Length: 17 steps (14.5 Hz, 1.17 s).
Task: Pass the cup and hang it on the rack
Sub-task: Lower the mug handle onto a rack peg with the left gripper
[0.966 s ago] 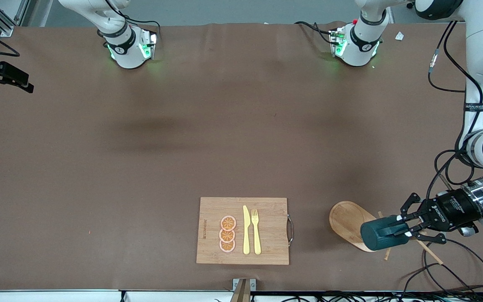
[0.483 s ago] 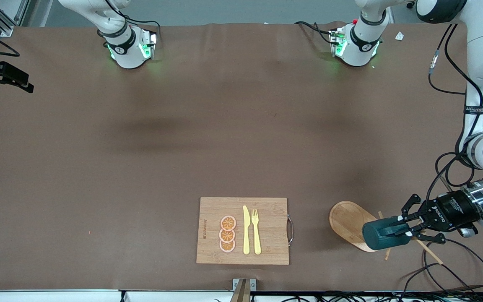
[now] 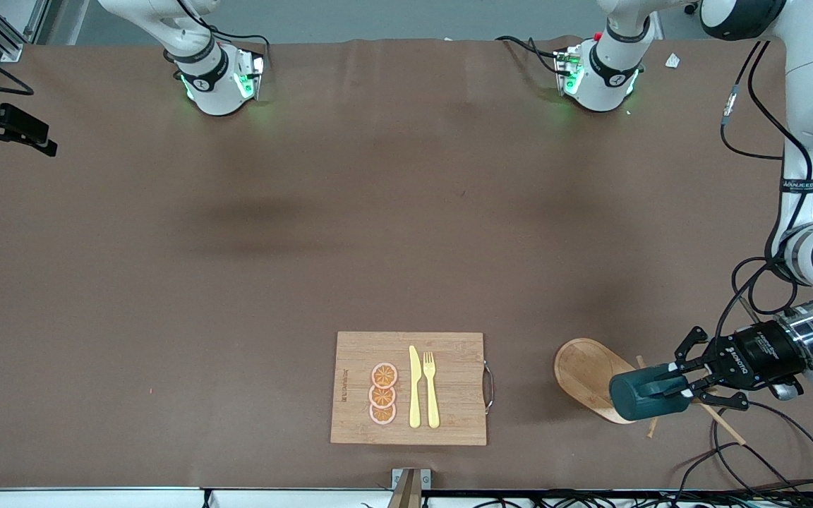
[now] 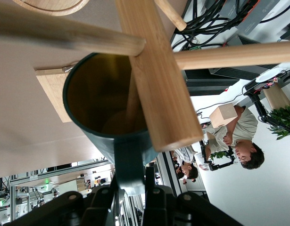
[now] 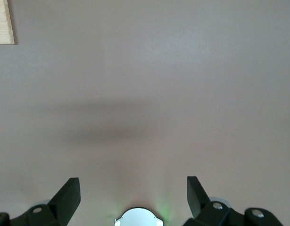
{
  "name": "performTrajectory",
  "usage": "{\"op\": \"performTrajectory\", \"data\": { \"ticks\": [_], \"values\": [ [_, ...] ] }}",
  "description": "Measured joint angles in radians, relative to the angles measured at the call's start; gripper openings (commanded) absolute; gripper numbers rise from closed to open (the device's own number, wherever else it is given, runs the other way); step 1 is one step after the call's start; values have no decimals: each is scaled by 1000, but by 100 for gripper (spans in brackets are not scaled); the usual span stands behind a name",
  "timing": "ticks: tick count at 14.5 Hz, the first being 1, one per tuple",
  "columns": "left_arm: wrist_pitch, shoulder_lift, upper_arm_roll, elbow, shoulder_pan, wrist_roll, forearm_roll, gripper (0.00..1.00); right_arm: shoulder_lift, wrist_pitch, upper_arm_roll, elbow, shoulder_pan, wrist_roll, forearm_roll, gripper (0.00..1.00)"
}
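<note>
My left gripper (image 3: 685, 386) is clamped on the cup (image 3: 643, 396) by its handle, cup on its side over the rack (image 3: 590, 377) at the left arm's end. My right gripper (image 5: 134, 197) hangs spread wide and empty over bare table (image 5: 149, 84), waiting.

The left gripper (image 3: 685, 386) lowered the cup (image 3: 643, 397) slightly over the rack (image 3: 590, 374).
</note>
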Motion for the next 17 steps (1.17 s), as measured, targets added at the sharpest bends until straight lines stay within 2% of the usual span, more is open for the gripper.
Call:
{"op": "performTrajectory", "data": {
  "ticks": [8, 9, 10, 11, 12, 13, 17],
  "values": [
    [-1, 15, 2, 0, 21, 24, 0, 8, 0, 0, 1, 0, 0, 0, 0, 100],
    [-1, 17, 1, 0, 21, 27, 0, 14, 0, 0, 2, 0, 0, 0, 0, 100],
    [-1, 19, 1, 0, 21, 29, 0, 23, 0, 0, 2, 0, 0, 0, 0, 100],
    [-2, 21, 1, 0, 21, 31, 0, 40, 0, 0, 2, 0, 1, 0, 0, 100],
    [-2, 23, 0, 0, 21, 32, 0, 64, 0, 0, 3, 0, 2, 0, 0, 100],
    [-2, 24, -1, 0, 20, 34, 0, 100, 0, 0, 4, 0, 3, 0, 0, 100],
    [-2, 24, -5, 4, 15, 38, 0, 100, 0, -1, 4, 0, 4, 0, 0, 100]
  ]
}}
